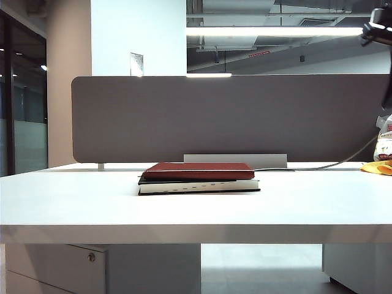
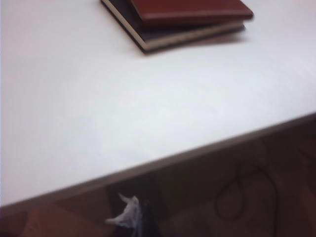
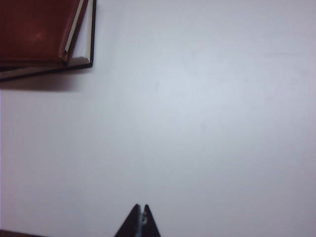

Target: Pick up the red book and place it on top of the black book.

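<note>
Mid-table, toward the far side, the red book (image 1: pixel 199 170) lies flat on top of the black book (image 1: pixel 197 185), covering most of it; the black cover pokes out a little at the left, and the white page edge faces the near side. The stack looks settled, though the red book is not squared to the one under it: in the right wrist view its corner (image 3: pixel 39 32) sits skewed, with a strip of the black book (image 3: pixel 88 44) showing beside it. The placement looks done, to my eye.

The right gripper (image 3: pixel 141 217) hangs over bare table (image 3: pixel 197 123), well apart from the stack, its tips pinched together and holding nothing. The left gripper shows only dimly, at the bottom of the left wrist view, where the camera otherwise sees only the stack (image 2: pixel 190 12) and the near table edge (image 2: pixel 163 160), but it is shut and holding nothing.

Risks from here:
- An arm sweeping low past the stack could clip the red cover and slide it off.
- The matte cover may skid on the black one if nudged.
- The cable (image 1: pixel 343 162) at far right could snag an arm.
</note>
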You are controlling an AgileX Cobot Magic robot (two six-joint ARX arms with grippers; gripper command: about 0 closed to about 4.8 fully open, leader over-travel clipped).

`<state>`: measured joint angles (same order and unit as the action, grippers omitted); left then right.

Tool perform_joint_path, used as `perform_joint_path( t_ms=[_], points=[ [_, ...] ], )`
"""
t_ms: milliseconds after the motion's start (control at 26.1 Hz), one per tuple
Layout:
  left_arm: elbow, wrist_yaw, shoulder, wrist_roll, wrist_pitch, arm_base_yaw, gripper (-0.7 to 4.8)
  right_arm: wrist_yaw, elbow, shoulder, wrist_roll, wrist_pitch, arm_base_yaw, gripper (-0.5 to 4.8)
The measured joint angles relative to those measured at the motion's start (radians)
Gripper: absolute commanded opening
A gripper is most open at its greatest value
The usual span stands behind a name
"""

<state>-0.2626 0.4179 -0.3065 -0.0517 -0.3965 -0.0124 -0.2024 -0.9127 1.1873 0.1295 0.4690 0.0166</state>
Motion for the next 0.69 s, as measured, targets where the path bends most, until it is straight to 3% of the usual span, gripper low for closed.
perform_joint_path(
  t_ms=[460, 690],
  points=[
    [0.006, 0.001, 0.05, 0.0, 0.007, 0.023, -0.04, 0.0, 0.275, -0.207, 0.016, -0.163, 0.0, -0.01],
    [0.087, 0.0, 0.126, 0.0, 0.031, 0.023, -0.04, 0.0, 0.362, -0.257, 0.016, -0.202, 0.001, -0.01]
  ],
)
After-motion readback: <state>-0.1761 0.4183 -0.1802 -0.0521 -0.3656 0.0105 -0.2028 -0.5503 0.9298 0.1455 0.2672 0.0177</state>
